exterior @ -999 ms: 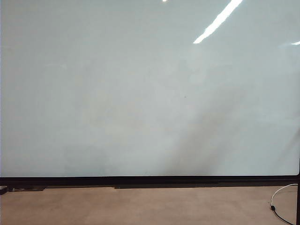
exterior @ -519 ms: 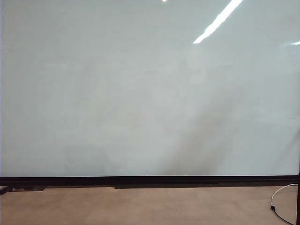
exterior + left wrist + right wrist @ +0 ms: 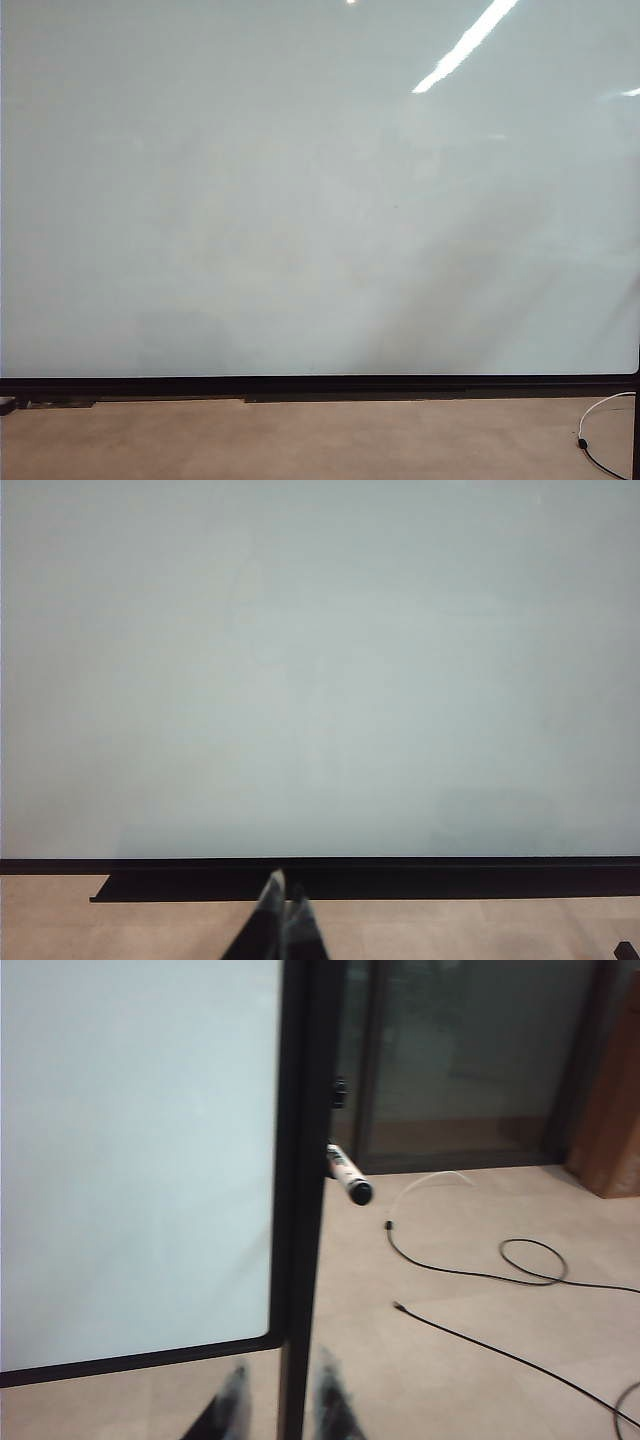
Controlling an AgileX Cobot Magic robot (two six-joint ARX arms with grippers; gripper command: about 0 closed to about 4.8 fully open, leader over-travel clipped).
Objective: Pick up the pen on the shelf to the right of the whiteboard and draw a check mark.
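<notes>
Pale glossy whiteboard (image 3: pixel 300 200) reads the same in the exterior view as a second ago: no check mark, neither arm in that shot. My left end effector (image 3: pixel 281 920) sits low before the board's bottom frame, tips pressed together. My right end effector (image 3: pixel 278 1405) shows tips spread a little, straddling the board's right frame. Pen (image 3: pixel 348 1173) juts from that frame edge, well beyond my tips. Judgement: pick not started; right side is lining up.
</notes>
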